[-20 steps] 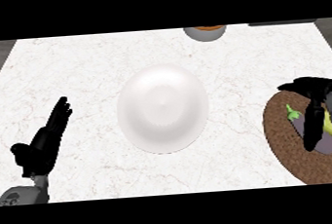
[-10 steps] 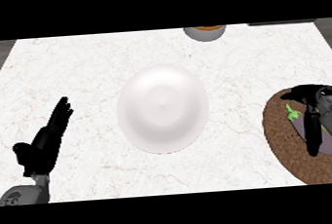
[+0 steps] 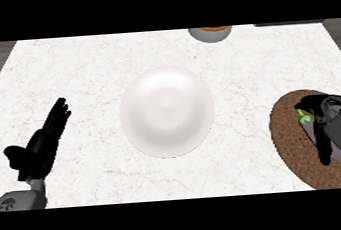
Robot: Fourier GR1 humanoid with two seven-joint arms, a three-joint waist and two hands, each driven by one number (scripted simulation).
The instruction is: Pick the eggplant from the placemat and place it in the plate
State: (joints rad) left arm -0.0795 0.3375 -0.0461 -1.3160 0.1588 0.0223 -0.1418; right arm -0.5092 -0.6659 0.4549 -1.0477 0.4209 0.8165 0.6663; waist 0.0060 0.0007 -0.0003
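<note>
White plate at the centre of the marbled desk

The right hand [image 3: 323,126] is curled over the eggplant [image 3: 304,119] on the brown placemat [image 3: 288,139]; the left hand [image 3: 42,143] is held open left of the plate [image 3: 167,111].

single head view, steeply downward, over marble counter [image 3: 89,72], plate [image 3: 167,111] centred

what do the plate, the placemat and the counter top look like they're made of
Plate: smooth glossy white, likely glazed ceramic, judging by its soft sheen and concentric shading. Placemat: brown with a coarse speckled texture, probably woven fibre or cork; matte. Counter top: white with faint veins, looks like polished marble or a stone-look laminate.
</note>
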